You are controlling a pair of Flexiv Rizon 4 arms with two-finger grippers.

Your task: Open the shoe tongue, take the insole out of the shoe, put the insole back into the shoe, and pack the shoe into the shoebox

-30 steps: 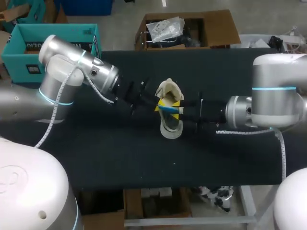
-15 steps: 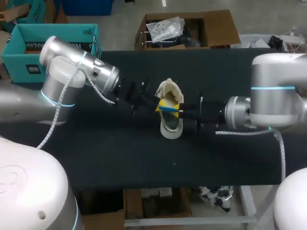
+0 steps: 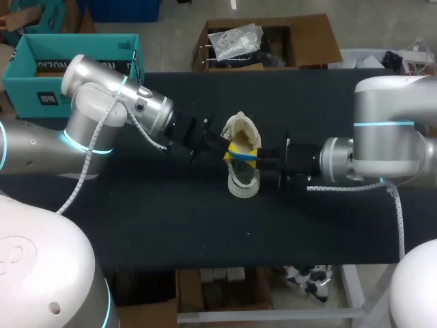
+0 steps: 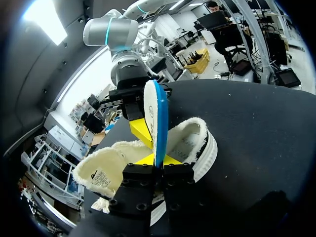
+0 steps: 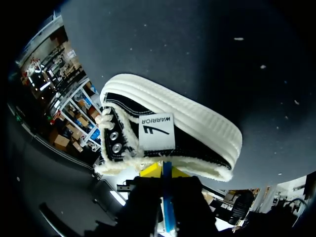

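Not much change in the last second. The left arm (image 3: 102, 109), coming in from 9 o'clock, has swung its elbow a bit toward 3, and the right arm (image 3: 389, 137), at 3 o'clock, has nudged toward the middle. The shoe (image 3: 243, 183) hasn't budged from the centre of the black desk (image 3: 136, 225). The insole (image 3: 240, 156) is in the same spot too, standing on edge right over the shoe's opening.

Both hands are clamped on that insole. The left hand (image 3: 231, 145) pinches its 9 o'clock end and the right hand (image 3: 254, 158) its 3 o'clock end, fingers narrow with just the thin blue-and-white sheet between them.

From overhead the yellow tips bunch together and cover the shoe's opening, so I can't tell if the insole's lower edge touches the fleece lining. In the left wrist view the tongue (image 4: 101, 170) is flopped open, out past the fleece-lined opening.

There's a white label (image 5: 156, 131) with a swoosh-ish mark and print on the shoe's side, and another tag on the tongue.
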